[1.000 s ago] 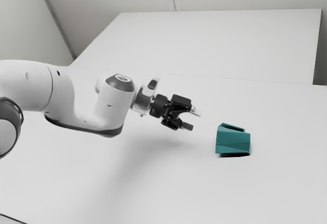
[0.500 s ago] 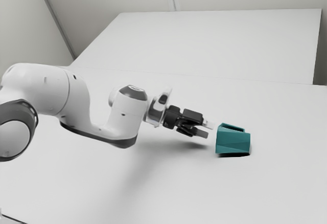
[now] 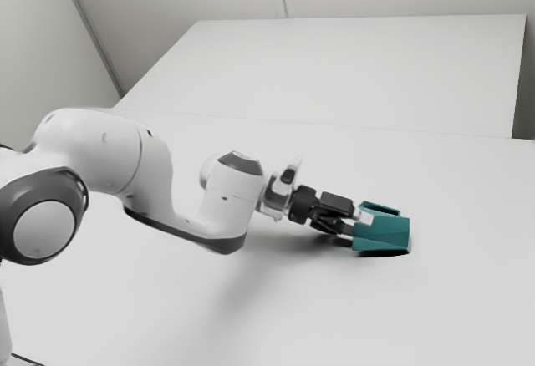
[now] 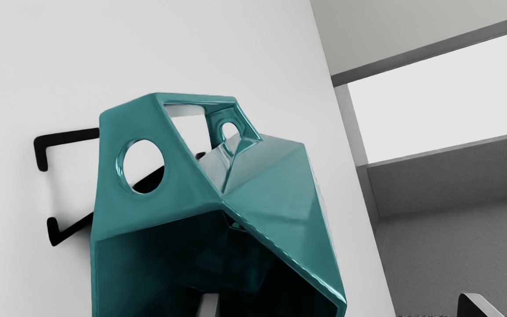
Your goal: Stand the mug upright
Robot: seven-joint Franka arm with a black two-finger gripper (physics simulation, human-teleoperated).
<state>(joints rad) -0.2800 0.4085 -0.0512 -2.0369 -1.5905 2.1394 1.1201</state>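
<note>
- Gripper (image 3: 358,224): fingers (image 4: 209,306) spread apart, one inside the mouth of the mug (image 3: 384,234), the other out past its side; contact can't be told.
- Mug: lying on its side, mouth facing the gripper, toward the exterior view's right, well apart from the back edge of the table (image 3: 468,316).
- Black strip (image 4: 66,137): bent, on the table, partly behind the mug.
- Bare white tabletop between mug and back edge.
- White panel (image 3: 359,65): beyond that edge.
</note>
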